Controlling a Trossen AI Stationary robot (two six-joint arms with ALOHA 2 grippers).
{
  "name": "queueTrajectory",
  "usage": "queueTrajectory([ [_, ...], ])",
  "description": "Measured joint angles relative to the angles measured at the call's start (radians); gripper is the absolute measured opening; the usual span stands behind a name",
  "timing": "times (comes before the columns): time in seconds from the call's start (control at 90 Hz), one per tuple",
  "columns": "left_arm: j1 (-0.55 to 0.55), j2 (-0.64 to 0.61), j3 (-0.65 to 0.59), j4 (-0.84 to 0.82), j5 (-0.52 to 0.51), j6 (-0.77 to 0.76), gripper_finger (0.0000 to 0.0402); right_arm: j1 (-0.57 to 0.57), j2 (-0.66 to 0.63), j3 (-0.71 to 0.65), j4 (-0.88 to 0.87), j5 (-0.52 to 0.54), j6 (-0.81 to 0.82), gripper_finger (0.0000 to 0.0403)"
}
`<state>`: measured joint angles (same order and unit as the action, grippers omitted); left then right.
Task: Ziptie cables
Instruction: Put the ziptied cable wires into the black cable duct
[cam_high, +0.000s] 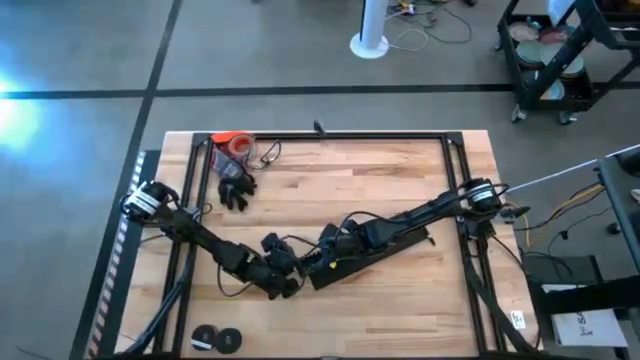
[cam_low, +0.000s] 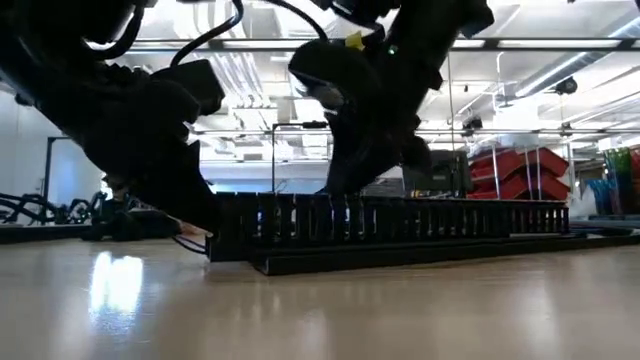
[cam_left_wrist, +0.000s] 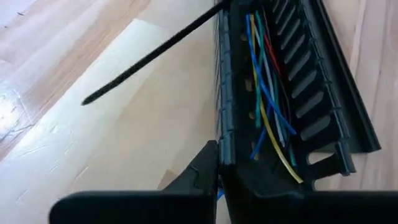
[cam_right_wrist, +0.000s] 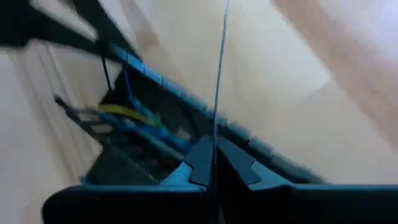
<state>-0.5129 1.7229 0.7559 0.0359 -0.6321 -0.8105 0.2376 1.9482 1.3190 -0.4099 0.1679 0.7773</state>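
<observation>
Both grippers meet near the middle front of the wooden table (cam_high: 400, 190), at one end of a long black slotted duct (cam_high: 370, 255) that lies at a slant on the boards. Seen from above, the left gripper (cam_high: 285, 283) reaches in from the left side and sits at the duct's near end, while the right gripper (cam_high: 325, 245) comes in from the right and hovers just above the same end. From the right wrist, the right gripper (cam_right_wrist: 214, 163) has its two fingertips pressed together on a thin black ziptie (cam_right_wrist: 219, 93), which runs straight up out of the pinch. From the left wrist, the left gripper (cam_left_wrist: 219, 168) has its fingers closed on the duct's side wall at its end. The cables (cam_left_wrist: 267, 102), here thin blue, yellow, green and red wires, lie loose inside the duct's channel between the comb-like walls, their ends near the left fingers. A black strip, likely the ziptie's tail, slants out over the tabletop from the duct's wall. In the low view the duct (cam_low: 400, 228) rests flat on the table with both arms above it
</observation>
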Motion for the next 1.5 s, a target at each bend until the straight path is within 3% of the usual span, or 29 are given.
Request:
queueTrajectory([
  [0.489,0.001,0.0,0.001,0.001,-0.011,0.01,0.0,0.002,0.025,0.001,0.021,-0.01,-0.015,0.0],
  [0.744,0.001,0.0,0.001,-0.001,-0.013,0.015,0.0,0.002,-0.006,0.061,-0.056,-0.027,-0.19,0.0007],
  [0.911,0.001,0.0,0.001,-0.002,-0.013,0.015,0.0,-0.017,-0.041,0.069,-0.09,-0.141,-0.323,0.0063],
  [1.211,0.001,0.0,0.001,-0.003,-0.013,0.017,0.0,-0.05,-0.146,0.069,-0.127,-0.15,-0.636,0.0197],
  [1.5,0.001,0.0,0.001,-0.008,-0.012,0.034,0.0,-0.065,-0.265,-0.017,-0.236,-0.151,-0.7,0.0238],
])
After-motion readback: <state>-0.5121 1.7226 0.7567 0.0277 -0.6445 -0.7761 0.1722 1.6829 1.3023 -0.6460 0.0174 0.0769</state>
